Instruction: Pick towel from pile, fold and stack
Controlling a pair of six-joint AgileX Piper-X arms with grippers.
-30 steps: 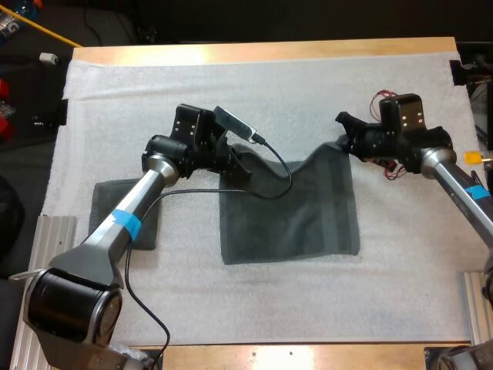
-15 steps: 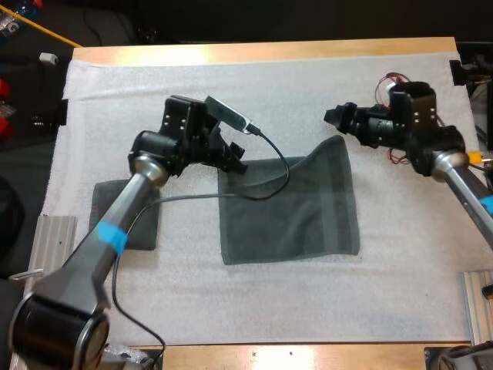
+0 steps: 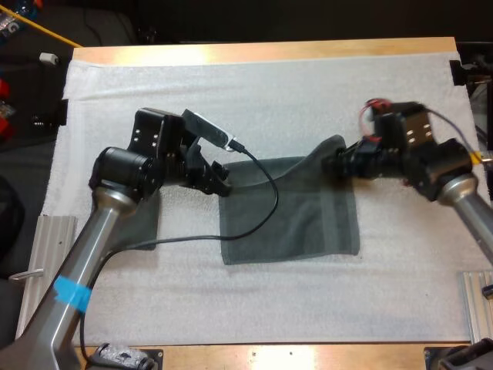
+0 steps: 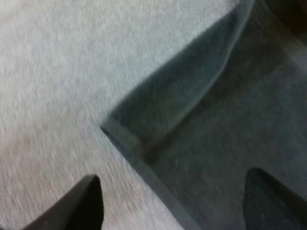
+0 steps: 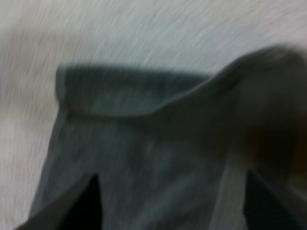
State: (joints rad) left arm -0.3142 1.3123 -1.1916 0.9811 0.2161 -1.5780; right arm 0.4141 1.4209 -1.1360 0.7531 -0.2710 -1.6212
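Observation:
A dark grey-green towel lies spread flat in the middle of the white mat, with its far right corner bunched up. My left gripper hovers open at the towel's far left corner. In the left wrist view that corner is folded over, just beyond my left gripper, whose fingers stand wide apart. My right gripper hovers near the raised far right corner. In the right wrist view my right gripper is open, its black fingers apart over the towel.
A second, folded dark towel lies at the mat's left, mostly hidden under my left arm. The left arm's cable loops across the spread towel. Bare mat stretches beyond the towel and along the near edge.
My left gripper has opened and risen over the towel's far left corner. My right gripper opened by the raised corner and rose.

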